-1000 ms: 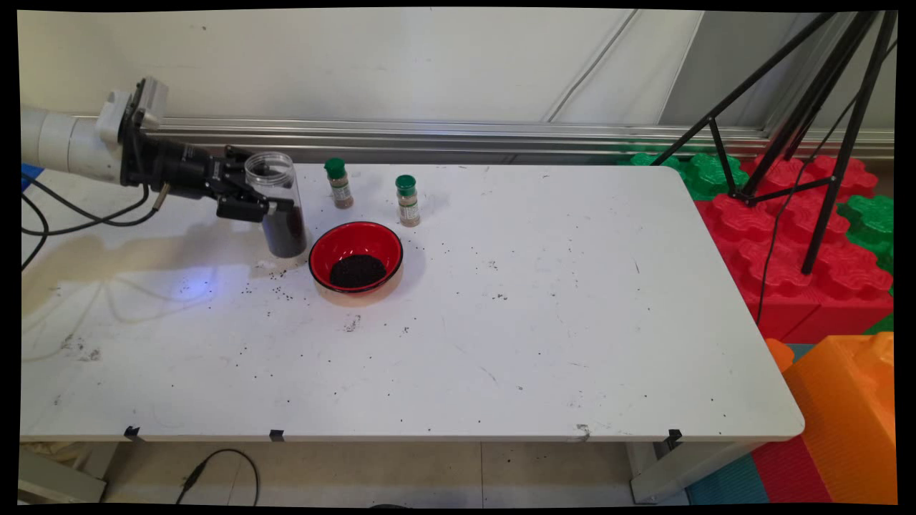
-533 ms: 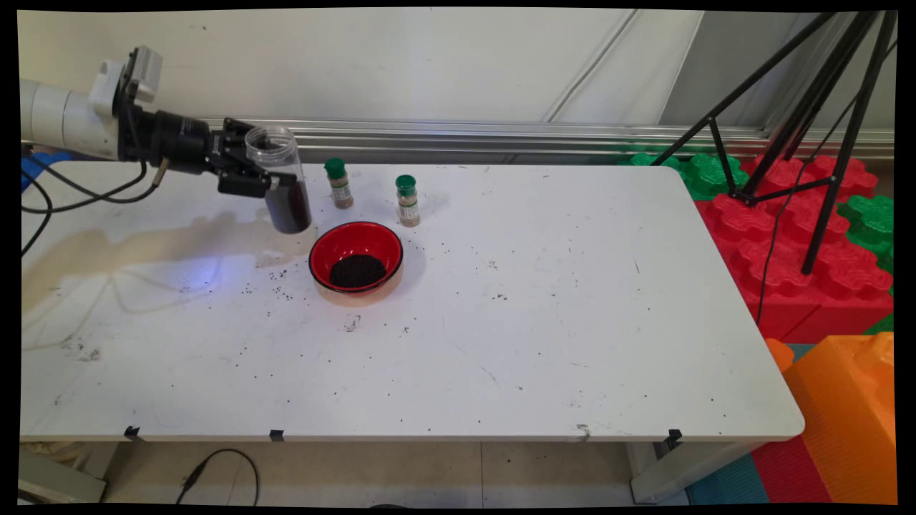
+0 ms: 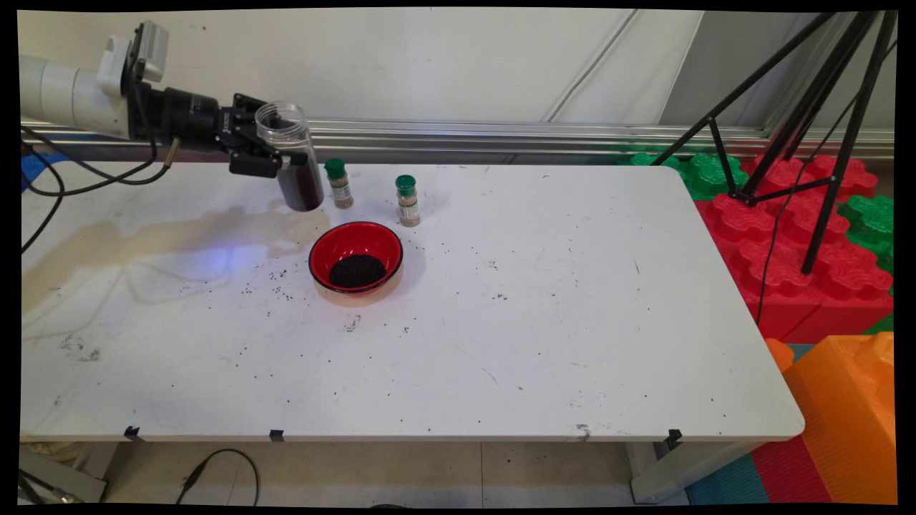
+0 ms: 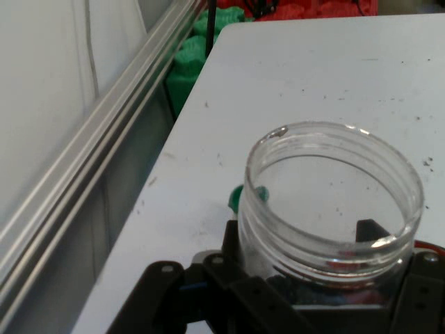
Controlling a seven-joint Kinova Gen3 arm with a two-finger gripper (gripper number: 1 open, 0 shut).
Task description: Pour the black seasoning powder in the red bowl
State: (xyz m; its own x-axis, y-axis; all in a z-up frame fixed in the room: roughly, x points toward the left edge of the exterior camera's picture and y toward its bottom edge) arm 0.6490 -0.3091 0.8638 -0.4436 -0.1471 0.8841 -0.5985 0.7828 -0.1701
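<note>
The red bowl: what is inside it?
The bowl holds a heap of small dark grains on its near side; the rest of its red inside is bare. What lies beneath the heap is covered. The hand view shows only a sliver of its rim.

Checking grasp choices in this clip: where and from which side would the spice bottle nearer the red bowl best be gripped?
Grip the spice bottle across its straight body below the green cap, coming in level from the table's open right side. It stands upright and is slim; the red bowl sits just in front, and the claw with its clear jar occupies the left.
</note>
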